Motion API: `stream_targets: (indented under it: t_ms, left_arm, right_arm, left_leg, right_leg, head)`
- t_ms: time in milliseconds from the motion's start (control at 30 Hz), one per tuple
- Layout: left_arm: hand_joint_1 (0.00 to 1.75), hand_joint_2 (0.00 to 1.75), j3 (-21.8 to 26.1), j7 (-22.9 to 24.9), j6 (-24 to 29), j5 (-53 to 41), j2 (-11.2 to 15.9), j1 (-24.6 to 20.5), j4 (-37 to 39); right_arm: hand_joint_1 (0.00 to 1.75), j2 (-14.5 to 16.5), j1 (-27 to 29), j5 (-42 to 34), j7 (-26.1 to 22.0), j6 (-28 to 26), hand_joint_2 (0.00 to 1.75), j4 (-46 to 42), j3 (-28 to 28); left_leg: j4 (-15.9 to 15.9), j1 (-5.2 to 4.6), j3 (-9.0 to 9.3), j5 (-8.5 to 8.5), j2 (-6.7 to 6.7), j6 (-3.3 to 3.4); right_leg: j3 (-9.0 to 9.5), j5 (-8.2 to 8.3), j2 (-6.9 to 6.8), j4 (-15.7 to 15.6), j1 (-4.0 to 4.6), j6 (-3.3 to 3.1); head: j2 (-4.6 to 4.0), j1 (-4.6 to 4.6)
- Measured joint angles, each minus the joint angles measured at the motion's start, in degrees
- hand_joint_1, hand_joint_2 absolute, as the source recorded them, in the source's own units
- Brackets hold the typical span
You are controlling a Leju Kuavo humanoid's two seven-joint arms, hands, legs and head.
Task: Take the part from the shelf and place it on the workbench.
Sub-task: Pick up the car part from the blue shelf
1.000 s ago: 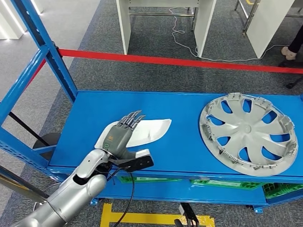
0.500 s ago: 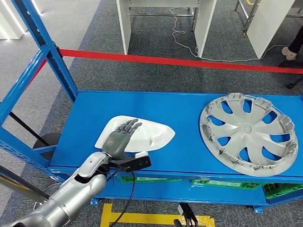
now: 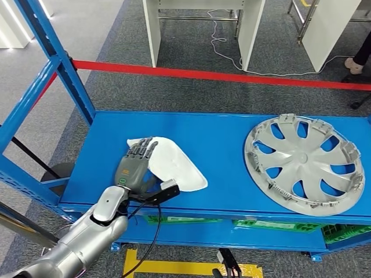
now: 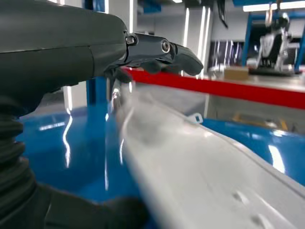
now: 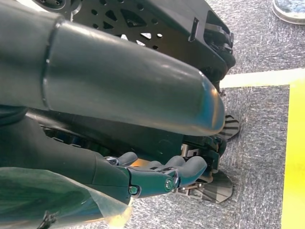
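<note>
A white, flat, teardrop-shaped part (image 3: 177,167) lies on the blue shelf deck (image 3: 227,145) near its front left. My left hand (image 3: 133,165) is on the part's left end, with the fingers (image 3: 142,147) laid over its top. In the left wrist view the part (image 4: 216,176) runs between the dark fingers (image 4: 162,50) above and the thumb below. My right hand (image 5: 90,157) hangs over the carpet with its fingers (image 5: 154,177) loosely apart and nothing in it.
A silver wheel cover (image 3: 304,156) takes up the right half of the same deck. Blue shelf uprights (image 3: 57,58) rise at the left. Red barrier tape (image 3: 218,75) runs behind the shelf, with white furniture legs (image 3: 152,32) beyond. Green crates (image 3: 345,231) sit below the deck.
The white part has swung round under my left hand: its pointed end now aims toward the front right. My left hand has shifted left and slightly back along with it.
</note>
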Motion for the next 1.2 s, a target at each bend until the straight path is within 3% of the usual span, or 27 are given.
stream_targets:
  t_ms: [267,733,1000,1133,1200]
  left_arm:
    - [1.75,1.75,1.68,0.36,9.5,-6.08,-0.01,0.45,1.46]
    - [1.75,1.75,3.99,-3.17,11.21,-5.45,-0.77,1.1,2.05]
    - [1.75,1.75,7.45,-12.29,11.25,-5.45,-1.7,2.71,1.44]
    - [0.03,1.75,9.91,-14.21,11.27,-6.37,-2.51,3.74,0.83]
    - [0.0,1.75,11.04,-14.44,11.29,-6.39,-2.96,4.1,0.68]
  right_arm:
    - [0.0,0.0,-0.04,0.11,0.14,-0.42,0.0,0.0,0.0]
    - [0.0,0.0,-0.03,0.14,0.12,-0.64,0.0,-0.02,0.0]
    - [0.0,0.0,-0.03,0.22,0.16,-0.82,0.0,-0.02,0.0]
    - [0.0,0.0,-0.03,0.31,0.2,-0.93,0.0,-0.02,0.0]
    - [0.0,0.0,-0.03,0.37,0.23,-1.0,0.0,-0.02,0.0]
  left_leg:
    - [0.0,0.0,-0.03,-0.01,0.0,0.0]
    - [0.0,0.0,-0.02,-0.01,0.0,0.0]
    - [0.0,0.0,-0.03,-0.01,0.0,0.0]
    - [0.0,0.0,-0.02,-0.01,0.0,0.0]
    - [0.0,0.0,-0.02,-0.01,0.0,0.0]
  right_leg:
    - [-0.03,-0.02,0.01,0.0,0.0,0.01]
    - [-0.02,-0.02,0.01,0.0,0.0,0.01]
    - [-0.03,-0.02,0.01,0.0,0.0,0.01]
    - [-0.03,-0.02,0.01,0.0,0.0,0.01]
    - [-0.03,-0.02,0.0,0.0,0.0,0.01]
  head:
    - [0.0,0.01]
    - [0.0,0.01]
    - [0.0,0.01]
    - [0.0,0.01]
    - [0.0,0.01]
